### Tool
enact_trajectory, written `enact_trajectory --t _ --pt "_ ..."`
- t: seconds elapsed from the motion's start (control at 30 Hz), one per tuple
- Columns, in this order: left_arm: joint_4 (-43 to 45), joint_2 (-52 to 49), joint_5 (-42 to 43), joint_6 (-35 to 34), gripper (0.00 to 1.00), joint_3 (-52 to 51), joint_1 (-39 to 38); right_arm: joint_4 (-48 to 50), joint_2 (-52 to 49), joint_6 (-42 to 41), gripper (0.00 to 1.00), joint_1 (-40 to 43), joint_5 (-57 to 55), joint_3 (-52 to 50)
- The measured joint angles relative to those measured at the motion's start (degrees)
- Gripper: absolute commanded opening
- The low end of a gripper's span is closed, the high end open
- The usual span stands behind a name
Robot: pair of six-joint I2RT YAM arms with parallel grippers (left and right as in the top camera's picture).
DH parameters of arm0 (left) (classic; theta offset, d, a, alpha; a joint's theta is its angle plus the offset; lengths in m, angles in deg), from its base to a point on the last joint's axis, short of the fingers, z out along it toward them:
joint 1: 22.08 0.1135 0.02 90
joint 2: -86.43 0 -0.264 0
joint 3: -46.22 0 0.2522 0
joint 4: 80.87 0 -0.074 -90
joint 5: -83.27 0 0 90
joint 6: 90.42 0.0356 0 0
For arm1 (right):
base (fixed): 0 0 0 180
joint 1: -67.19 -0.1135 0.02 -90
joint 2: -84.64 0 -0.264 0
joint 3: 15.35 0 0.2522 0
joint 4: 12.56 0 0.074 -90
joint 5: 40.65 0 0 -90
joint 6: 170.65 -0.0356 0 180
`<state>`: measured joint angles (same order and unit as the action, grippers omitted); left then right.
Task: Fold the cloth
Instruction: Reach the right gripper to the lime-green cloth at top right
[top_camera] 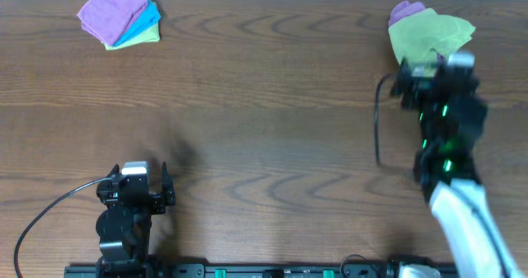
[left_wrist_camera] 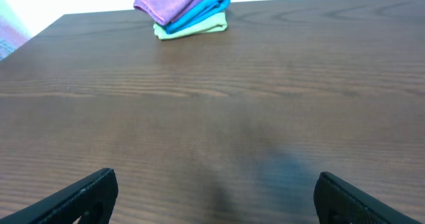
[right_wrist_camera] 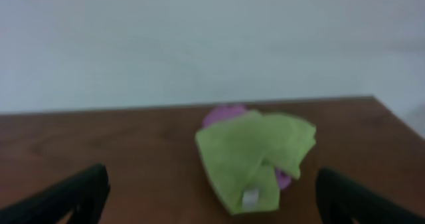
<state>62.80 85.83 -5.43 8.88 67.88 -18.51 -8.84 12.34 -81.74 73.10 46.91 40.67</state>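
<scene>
The cloth (right_wrist_camera: 255, 154) is lying crumpled just ahead of the right pincer (right_wrist_camera: 211, 184), its white tag (right_wrist_camera: 250, 198) facing the jaws, which are standing wide and holding nothing. It is resting on a purple cloth (right_wrist_camera: 222, 113) that is showing beyond and beneath it.

Risk: a deep closing bite is likely to be taking both cloths together, or several bunched layers instead of one edge. The heap is also sitting near the far edge of the bench (top_camera: 272, 105); a forward push is risking sliding it off.

The left pincer (left_wrist_camera: 216, 184) is hanging wide and empty, well apart, facing a folded stack (left_wrist_camera: 186, 11) far ahead.
</scene>
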Motion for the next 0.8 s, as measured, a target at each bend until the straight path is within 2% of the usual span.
enact_trajectory --t 0.17,0.4,0.67,0.8 --pt "0.04 0.0 0.0 0.0 0.95 0.0 0.0 -12.68 -17.27 -0.13 0.99 4.96 0.59 20.41" --pt "0.02 0.02 0.0 0.0 0.95 0.0 0.0 -29.4 -33.75 -4.83 0.99 9.62 1.25 42.82" --pt "0.0 0.02 0.0 0.0 0.95 0.0 0.0 -35.78 -36.85 -8.41 0.99 10.78 14.03 45.86" --pt "0.0 0.02 0.0 0.0 0.95 0.0 0.0 -33.73 -36.85 -8.98 0.99 10.73 16.59 45.86"
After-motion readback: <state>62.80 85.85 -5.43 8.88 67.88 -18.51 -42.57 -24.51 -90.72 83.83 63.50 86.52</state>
